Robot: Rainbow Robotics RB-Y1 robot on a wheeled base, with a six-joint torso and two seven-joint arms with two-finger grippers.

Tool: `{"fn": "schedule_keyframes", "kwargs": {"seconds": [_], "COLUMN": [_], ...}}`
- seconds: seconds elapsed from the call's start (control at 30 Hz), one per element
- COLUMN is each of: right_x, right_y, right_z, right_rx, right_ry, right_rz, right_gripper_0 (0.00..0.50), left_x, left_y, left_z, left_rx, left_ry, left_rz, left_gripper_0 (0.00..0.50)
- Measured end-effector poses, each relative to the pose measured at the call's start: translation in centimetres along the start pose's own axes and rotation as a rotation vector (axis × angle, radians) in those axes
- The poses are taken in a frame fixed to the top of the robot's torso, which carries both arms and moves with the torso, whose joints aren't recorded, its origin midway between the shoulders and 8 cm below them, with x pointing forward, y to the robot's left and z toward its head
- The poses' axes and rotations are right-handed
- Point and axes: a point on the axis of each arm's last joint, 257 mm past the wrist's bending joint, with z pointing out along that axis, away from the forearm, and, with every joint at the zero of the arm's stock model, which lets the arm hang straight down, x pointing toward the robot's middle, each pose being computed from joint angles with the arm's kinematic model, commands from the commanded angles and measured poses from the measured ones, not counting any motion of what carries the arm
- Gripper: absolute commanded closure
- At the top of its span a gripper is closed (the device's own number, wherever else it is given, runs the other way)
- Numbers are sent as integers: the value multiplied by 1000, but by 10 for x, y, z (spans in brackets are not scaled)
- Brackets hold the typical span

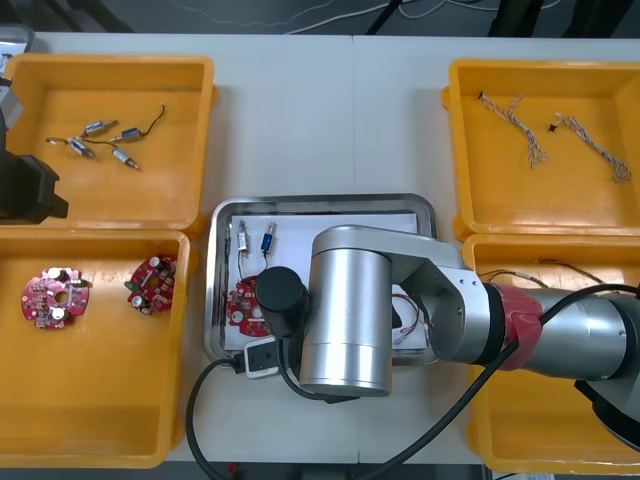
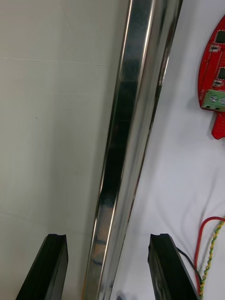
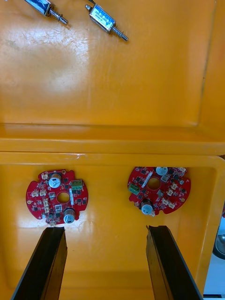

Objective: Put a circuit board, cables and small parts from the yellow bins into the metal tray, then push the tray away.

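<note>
As we scan from the left, the far left bin (image 1: 192,120) holds small metal parts (image 1: 100,140) and the near left bin (image 1: 100,400) two red circuit boards (image 1: 57,296), with the left pincer (image 3: 107,230) hanging open above them. The metal tray (image 1: 320,202), white inside, carries another board (image 1: 243,305), two more small parts (image 1: 268,241) and a red and yellow cable (image 2: 208,253); the right pincer (image 2: 108,236) stands open astride its rim. Twisted cables (image 1: 515,120) lie in the far right bin (image 1: 540,195).

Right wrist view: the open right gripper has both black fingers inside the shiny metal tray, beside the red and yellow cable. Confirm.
No. The right wrist view shows the open right gripper straddling the shiny metal tray's rim: one black finger outside over the table, the other inside beside the red and yellow cable.
</note>
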Motion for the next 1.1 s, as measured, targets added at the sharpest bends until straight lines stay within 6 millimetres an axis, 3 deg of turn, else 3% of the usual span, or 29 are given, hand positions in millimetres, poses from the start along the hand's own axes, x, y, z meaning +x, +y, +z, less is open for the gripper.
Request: {"fn": "schedule_keyframes", "kwargs": {"seconds": [0.93, 1.07, 1.1], "right_x": [7, 5, 5], "right_y": [7, 8, 8], "right_z": [26, 26, 26], "right_rx": [73, 72, 73], "right_ry": [24, 21, 19], "right_rz": [37, 38, 38], "right_gripper_0": [7, 192, 273], "left_x": [4, 5, 5], "left_y": [1, 1, 1], "left_z": [2, 2, 2], "left_rx": [-4, -4, -4], "left_ry": [6, 7, 7], "left_rz": [2, 2, 2], "left_gripper_0": [0, 0, 0]}}
